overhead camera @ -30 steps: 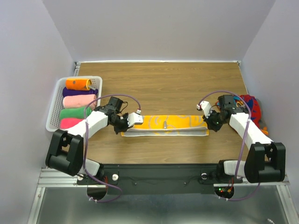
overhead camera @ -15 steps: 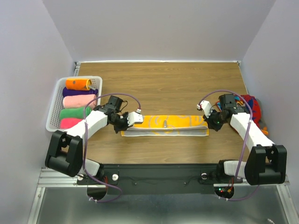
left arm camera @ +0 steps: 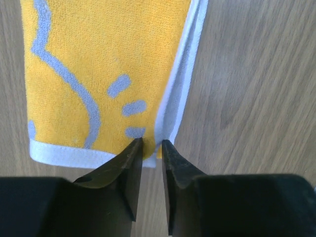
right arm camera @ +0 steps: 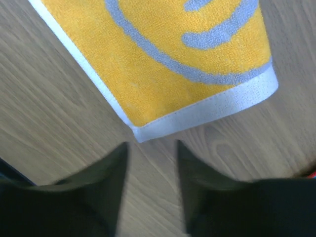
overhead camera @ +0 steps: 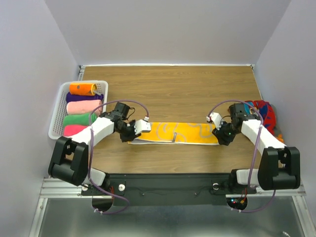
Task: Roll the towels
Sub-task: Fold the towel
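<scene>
A yellow towel lies flat on the table as a long narrow strip, folded lengthwise, with grey-blue curls and a white border. 5 rolls sit side by side in the basket: orange, purple, pink, green and red-pink. A red towel with blue patterns lies bunched at the table's right edge.

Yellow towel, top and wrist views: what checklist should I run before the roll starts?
1. Yellow towel lies flat as a long strip: ok.
2. Left gripper slightly open, tips at the strip's corner: ok.
3. Right gripper open, just short of the other end: ok.
4. Folded layers line up along the edge: cannot tell.
5. Nothing lying on the strip: cannot tell; there is a small dark mark mid-strip.
6. Basket stands apart from the strip: ok.
</scene>
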{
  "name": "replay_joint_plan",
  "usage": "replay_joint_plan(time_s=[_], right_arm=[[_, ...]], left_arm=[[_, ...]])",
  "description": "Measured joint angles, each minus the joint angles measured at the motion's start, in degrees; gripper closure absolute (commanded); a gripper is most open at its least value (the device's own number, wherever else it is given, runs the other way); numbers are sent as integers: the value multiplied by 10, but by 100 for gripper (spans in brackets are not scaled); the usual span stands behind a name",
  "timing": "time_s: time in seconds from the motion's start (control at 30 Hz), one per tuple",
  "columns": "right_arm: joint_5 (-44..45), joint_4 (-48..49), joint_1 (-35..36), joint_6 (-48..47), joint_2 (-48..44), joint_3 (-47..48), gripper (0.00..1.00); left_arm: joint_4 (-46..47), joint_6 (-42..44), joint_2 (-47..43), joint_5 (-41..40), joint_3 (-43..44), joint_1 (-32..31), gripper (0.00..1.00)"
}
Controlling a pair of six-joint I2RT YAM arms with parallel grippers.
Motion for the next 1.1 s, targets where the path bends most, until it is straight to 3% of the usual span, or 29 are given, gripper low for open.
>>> replay_joint_plan(time_s=[0.03,0.07,0.23,0.33,0.47,0.67,0.87,1.1], right_arm=[[1,-2,0,0,-4,0,40],[0,-9,0,-4,-16,1,38],[-10,-49,0,0,-59,37,39],[-27,-60,0,15,-44,91,49],[-49,-56,0,48,41,172,66],[-37,-31,9,96,163,219,78],[13,-20,54,111,215,214,88],[68,-10,97,115,217,153,88]], left_arm=[[-2,2,0,0,0,0,45],[-8,2,-4,0,0,0,34],[-37,9,-57,2,0,-4,32],[-49,4,-90,6,1,-7,39],[-46,-45,-83,14,22,-10,46],[8,-183,18,26,73,-11,47],[31,-308,99,21,95,-43,53],[41,-396,231,-9,194,-50,57]])
